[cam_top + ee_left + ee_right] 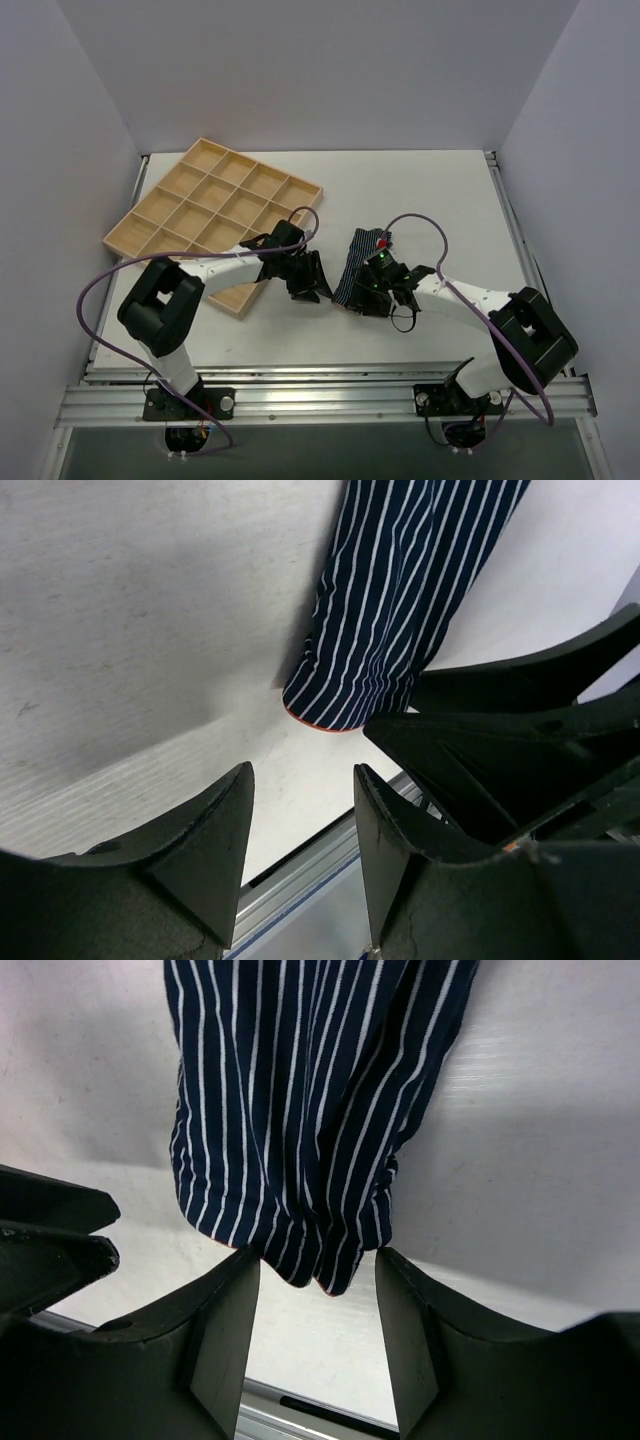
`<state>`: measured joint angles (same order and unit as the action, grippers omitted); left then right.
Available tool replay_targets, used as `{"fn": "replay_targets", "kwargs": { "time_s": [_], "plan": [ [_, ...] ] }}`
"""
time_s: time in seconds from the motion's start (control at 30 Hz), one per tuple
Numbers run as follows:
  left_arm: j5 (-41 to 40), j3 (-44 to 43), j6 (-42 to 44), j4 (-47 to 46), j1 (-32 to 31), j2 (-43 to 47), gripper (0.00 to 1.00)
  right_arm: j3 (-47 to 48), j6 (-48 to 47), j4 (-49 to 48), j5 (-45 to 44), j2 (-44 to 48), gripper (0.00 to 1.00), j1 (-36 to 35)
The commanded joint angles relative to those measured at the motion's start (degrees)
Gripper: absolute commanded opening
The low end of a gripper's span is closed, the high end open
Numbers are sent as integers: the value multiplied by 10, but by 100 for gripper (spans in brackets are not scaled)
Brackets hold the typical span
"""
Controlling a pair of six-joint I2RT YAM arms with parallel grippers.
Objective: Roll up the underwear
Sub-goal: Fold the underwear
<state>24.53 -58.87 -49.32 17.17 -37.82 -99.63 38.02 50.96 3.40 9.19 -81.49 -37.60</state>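
Underwear [356, 264] lies on surface [430, 190] between my arms, long axis running away from me | right jaws apart, astride its near end | left jaws apart, empty, just left of it

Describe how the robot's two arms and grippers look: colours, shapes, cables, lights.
Both the left arm and the right arm have white links between bulky black joint housings. A thin purple cable loops loosely along each arm. The left gripper and the right gripper each carry two matte black, wedge-shaped fingers. Small green lights glow on the right wrist.
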Motion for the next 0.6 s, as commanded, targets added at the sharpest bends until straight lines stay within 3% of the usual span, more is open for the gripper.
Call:
{"fn": "replay_targets", "kwargs": {
  "time_s": [0.0,0.13,0.33,0.5,0.57],
  "plan": [
    [35,-13,6,-43,0,-11,53,-3,-4,14,-22,1,45,10],
    [38,-19,7,-43,0,-24,53,2,1,31,-31,20,53,10],
    [39,-19,7,-43,-1,-32,53,17,-15,25,-31,-3,55,12],
    [42,-20,11,-42,0,-39,53,32,-33,4,-23,-36,50,16],
    [46,-26,14,-40,-1,-44,53,29,-39,-6,-15,-36,43,23]
  ]
}}
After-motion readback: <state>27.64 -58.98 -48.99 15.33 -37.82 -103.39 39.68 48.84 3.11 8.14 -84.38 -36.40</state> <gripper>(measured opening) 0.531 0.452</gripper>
